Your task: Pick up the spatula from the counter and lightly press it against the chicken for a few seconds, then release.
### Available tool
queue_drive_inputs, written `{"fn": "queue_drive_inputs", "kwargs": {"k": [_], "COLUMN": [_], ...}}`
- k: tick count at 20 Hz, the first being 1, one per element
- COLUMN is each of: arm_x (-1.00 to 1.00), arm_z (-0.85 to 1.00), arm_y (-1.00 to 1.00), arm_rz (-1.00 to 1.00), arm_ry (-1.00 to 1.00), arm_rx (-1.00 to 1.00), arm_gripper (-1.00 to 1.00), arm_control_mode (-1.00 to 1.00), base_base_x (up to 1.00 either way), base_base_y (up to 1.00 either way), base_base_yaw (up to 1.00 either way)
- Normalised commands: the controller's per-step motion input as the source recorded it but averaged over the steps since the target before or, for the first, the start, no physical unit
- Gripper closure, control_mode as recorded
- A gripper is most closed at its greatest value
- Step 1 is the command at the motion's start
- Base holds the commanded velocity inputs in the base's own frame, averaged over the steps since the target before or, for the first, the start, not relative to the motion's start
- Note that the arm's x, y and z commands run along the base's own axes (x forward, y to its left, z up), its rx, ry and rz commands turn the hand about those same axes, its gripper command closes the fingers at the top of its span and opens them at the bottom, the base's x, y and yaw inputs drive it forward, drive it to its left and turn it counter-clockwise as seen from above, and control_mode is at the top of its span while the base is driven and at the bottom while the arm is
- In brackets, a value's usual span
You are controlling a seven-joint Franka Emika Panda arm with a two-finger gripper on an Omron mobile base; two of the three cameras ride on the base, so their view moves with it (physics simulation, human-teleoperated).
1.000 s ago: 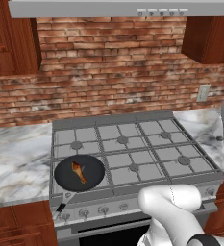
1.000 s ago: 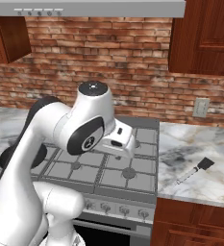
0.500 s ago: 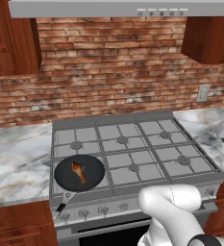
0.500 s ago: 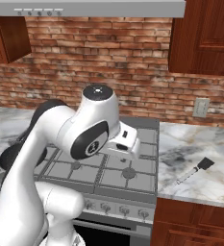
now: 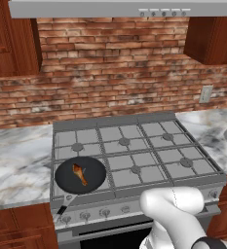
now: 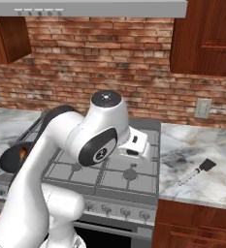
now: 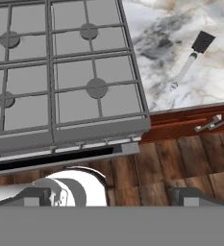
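Marble counter (image 6: 182, 145) bears the spatula (image 6: 196, 173) in right base view; left base view has chicken (image 5: 79, 174); pincer (image 7: 113, 197) spread wide.

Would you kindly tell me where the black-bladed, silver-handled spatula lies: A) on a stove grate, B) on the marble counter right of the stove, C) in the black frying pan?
B: the black-bladed, silver-handled spatula lies flat on the white marble counter, beside the grey gas stove.

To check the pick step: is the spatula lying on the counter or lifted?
Lying on the counter. The spatula rests flat on the marble beside the stove; the open hand holds nothing.
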Motion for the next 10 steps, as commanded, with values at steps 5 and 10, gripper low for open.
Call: {"fn": "queue_drive_inputs", "kwargs": {"k": [5,10], "arm_x": [0.01,0.08], "arm_z": [0.0,-0.02], "arm_y": [-0.22,-0.25], "arm_rz": [-0.02,-0.03], "arm_ry": [0.0,0.02], "arm_rx": [0.01,0.02], "arm_gripper": [-1.0,-1.0], "arm_control_mode": [-1.0,-1.0], "base_base_x": [0.0,0.0], "base_base_y": [0.0,0.0], "base_base_yaw": [0.0,0.0]}}
